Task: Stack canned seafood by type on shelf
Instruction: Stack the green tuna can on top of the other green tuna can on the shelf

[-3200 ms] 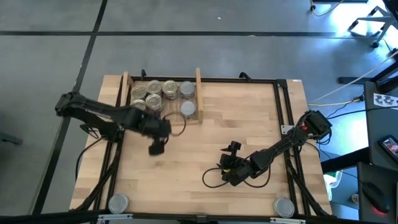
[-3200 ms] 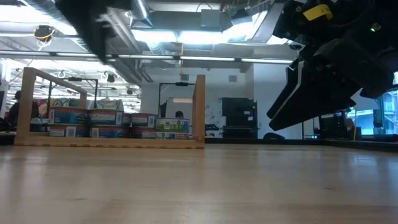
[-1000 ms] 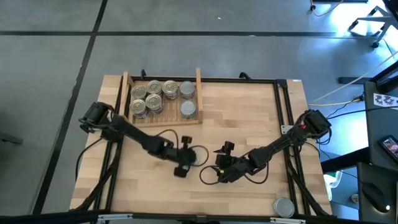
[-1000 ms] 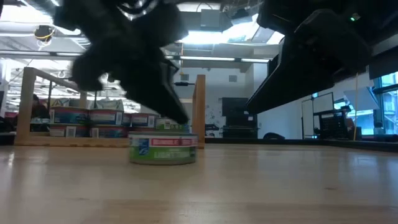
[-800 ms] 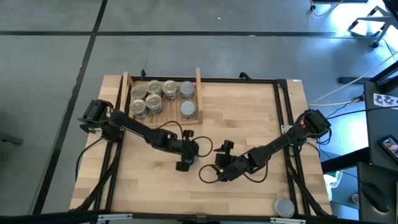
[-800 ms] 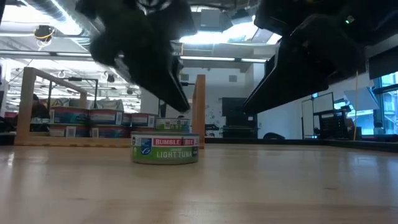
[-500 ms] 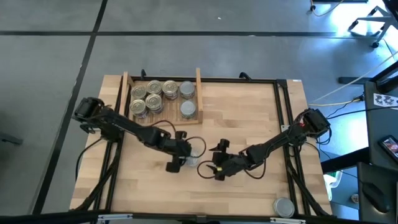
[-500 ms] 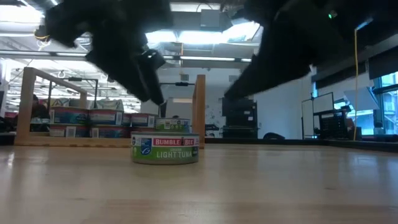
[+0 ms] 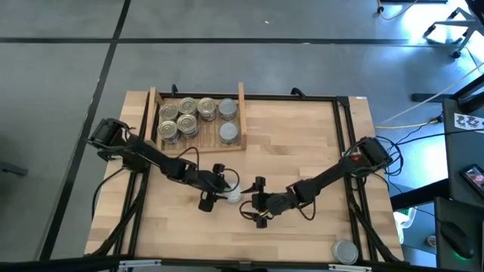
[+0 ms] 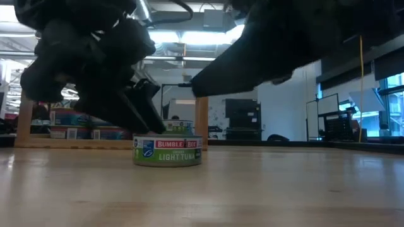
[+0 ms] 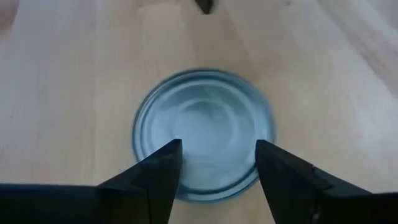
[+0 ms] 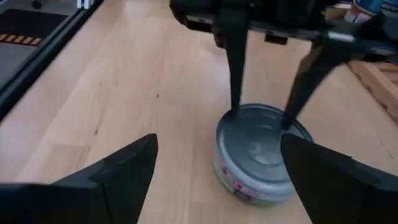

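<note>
Tuna can [image 10: 167,151] with a plain grey top and a green and red label sits flat in the middle of the desk [image 9: 302,136], well away from the shelf [image 9: 198,119]. The left gripper [image 9: 224,189] is right above this can. Its two fingers [image 12: 235,62] are spread apart, and their tips come down to the can's top rim on two sides, but they are not squeezing it. In the left wrist view the grey lid [image 11: 204,142] shows between the two dark fingers. The right gripper [image 9: 258,202] is low over the desk, just beside the can on the other side. Its fingers are spread wide and hold nothing. The shelf stands at the far edge of the desk. It holds more cans, some with gold tops [image 9: 187,106] and some with grey tops [image 9: 228,109]. One more grey can [image 9: 345,251] sits alone near the front right corner of the desk.
</note>
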{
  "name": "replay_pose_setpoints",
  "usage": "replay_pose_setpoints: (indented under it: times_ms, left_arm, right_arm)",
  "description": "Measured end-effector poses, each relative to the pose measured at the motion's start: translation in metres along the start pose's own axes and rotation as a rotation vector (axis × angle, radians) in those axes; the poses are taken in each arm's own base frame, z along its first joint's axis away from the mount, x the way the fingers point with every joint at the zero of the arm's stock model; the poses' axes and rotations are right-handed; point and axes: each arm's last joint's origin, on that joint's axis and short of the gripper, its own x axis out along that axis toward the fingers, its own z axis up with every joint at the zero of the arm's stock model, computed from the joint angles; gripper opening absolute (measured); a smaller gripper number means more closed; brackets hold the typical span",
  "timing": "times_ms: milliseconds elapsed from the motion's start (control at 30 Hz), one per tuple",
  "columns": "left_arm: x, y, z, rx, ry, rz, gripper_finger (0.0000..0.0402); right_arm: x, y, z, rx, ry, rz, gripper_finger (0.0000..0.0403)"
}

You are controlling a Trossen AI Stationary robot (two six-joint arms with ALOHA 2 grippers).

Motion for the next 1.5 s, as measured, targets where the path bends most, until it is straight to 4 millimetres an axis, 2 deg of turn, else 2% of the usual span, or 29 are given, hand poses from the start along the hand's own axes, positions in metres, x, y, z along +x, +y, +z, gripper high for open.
replay_pose_setpoints:
  times_ms: [267, 567, 800, 1000, 1233, 1367, 1500]
  left_arm:
    - [0.007, 0.005, -0.012, -0.018, -0.014, -0.038, 0.0200]
    - [-0.005, 0.005, -0.006, 0.013, -0.008, -0.059, 0.0198]
    - [0.006, 0.018, -0.020, -0.027, 0.015, -0.005, 0.0198]
    - [0.011, 0.028, -0.036, -0.092, -0.056, -0.033, 0.0198]
    - [0.002, 0.043, -0.059, -0.207, -0.145, 0.005, 0.0198]
    - [-0.001, 0.047, -0.064, -0.259, -0.164, -0.003, 0.0198]
    - [-0.001, 0.050, -0.066, -0.298, -0.171, -0.021, 0.0198]
  right_arm:
    - [0.016, -0.002, -0.004, -0.036, 0.023, 0.013, 0.0340]
    - [0.020, -0.005, -0.004, -0.035, 0.032, 0.018, 0.0340]
    - [0.022, -0.010, -0.005, -0.056, 0.037, 0.013, 0.0340]
    - [0.022, -0.010, -0.007, -0.226, 0.065, -0.012, 0.0340]
    - [0.027, -0.009, -0.001, -0.433, 0.187, -0.071, 0.0340]
    - [0.032, -0.009, 0.006, -0.571, 0.187, -0.116, 0.0340]
    - [0.043, -0.016, 0.002, -0.687, 0.246, -0.157, 0.0340]
